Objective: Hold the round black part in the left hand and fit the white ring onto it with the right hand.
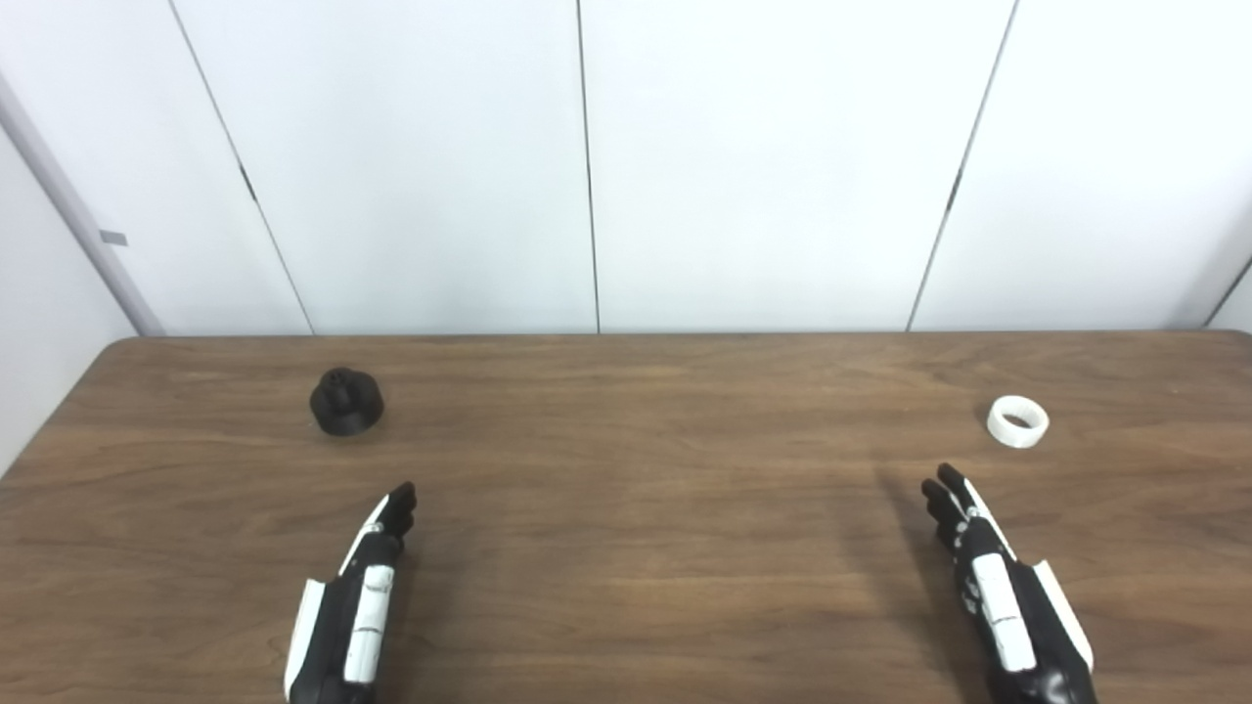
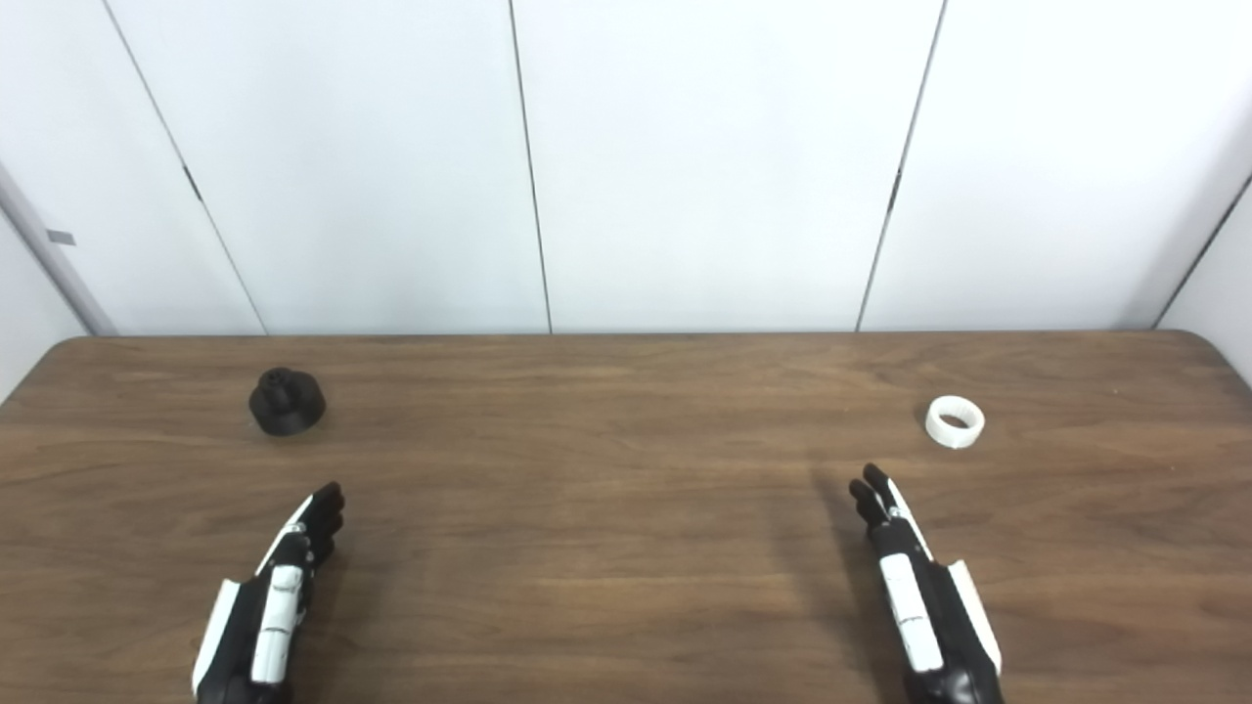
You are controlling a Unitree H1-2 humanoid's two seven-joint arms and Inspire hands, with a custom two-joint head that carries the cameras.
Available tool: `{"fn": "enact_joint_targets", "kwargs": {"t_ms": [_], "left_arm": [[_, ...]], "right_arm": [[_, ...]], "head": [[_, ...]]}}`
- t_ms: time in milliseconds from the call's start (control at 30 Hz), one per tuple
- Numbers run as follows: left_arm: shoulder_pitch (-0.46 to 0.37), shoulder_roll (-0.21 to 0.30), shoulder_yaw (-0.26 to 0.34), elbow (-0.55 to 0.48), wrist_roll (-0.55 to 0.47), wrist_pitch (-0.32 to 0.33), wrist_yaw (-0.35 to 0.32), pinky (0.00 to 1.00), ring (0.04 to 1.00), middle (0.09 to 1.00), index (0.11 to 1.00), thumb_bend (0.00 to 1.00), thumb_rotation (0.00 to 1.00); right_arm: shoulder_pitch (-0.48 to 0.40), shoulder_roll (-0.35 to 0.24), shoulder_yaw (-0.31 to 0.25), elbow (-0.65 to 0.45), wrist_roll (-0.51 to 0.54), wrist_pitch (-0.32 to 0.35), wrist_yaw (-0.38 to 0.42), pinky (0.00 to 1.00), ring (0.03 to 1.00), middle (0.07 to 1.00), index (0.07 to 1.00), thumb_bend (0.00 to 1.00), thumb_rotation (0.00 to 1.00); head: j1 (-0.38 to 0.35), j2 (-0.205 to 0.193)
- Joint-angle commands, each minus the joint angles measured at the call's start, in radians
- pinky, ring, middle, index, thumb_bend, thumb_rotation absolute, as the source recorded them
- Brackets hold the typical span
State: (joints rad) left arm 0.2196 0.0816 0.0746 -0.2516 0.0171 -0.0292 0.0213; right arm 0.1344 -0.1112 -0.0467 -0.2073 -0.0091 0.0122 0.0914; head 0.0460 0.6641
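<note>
A brown wood-grain surface [image 1: 626, 587] stretches across the lower half of both views, backed by a wall of plain white panels [image 1: 763, 166] with thin dark seams. The round black part [image 1: 346, 400] sits on the far left of the surface, resting on its wide base with a narrower knob pointing up. Well apart from it, on the far right, the white ring [image 1: 1017, 421] lies flat with its opening facing upward. Neither piece is touched by anything. The left hand [image 1: 354, 606] comes in from the bottom edge on the left side, held edge-on with its fingers [image 1: 399, 508] stretched forward and lying close together, released and grasping nothing; their tips point toward the black part but stop short of it, with bare wood between. The right hand [image 1: 1007, 596] enters from the bottom right in a matching pose, its fingers [image 1: 947, 494] extended, likewise released and empty, aimed toward the ring, which lies beyond and slightly to the right of the fingertips. Each hand casts a soft shadow on the wood toward the middle of the surface.
</note>
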Motion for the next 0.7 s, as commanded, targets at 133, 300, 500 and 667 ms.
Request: {"fn": "enact_joint_targets", "kwargs": {"t_ms": [133,300,500,667], "left_arm": [[0.032,0.001,0.009,-0.055,-0.017,0.032,-0.007,0.99,0.953,0.944,0.928,0.60,1.00],[0.028,0.002,0.013,-0.057,-0.026,0.036,-0.011,0.99,0.951,0.943,0.924,0.60,1.00],[0.027,0.001,0.012,-0.059,-0.026,0.038,-0.009,0.99,0.951,0.943,0.924,0.60,1.00],[0.029,0.002,0.012,-0.062,-0.031,0.041,-0.011,0.99,0.951,0.943,0.925,0.60,1.00]], "right_arm": [[0.010,0.011,0.012,-0.043,-0.008,0.037,-0.017,1.00,0.970,0.945,0.962,0.54,1.00],[0.007,0.009,0.015,-0.053,-0.007,0.057,-0.023,1.00,0.963,0.946,0.963,0.54,1.00],[0.007,0.003,0.017,-0.054,-0.011,0.058,-0.024,1.00,0.963,0.947,0.964,0.55,1.00],[0.007,0.002,0.018,-0.057,-0.011,0.063,-0.023,1.00,0.968,0.949,0.965,0.56,1.00]], "head": [[-0.009,0.023],[-0.009,0.031],[-0.008,0.039],[-0.006,0.038]]}}
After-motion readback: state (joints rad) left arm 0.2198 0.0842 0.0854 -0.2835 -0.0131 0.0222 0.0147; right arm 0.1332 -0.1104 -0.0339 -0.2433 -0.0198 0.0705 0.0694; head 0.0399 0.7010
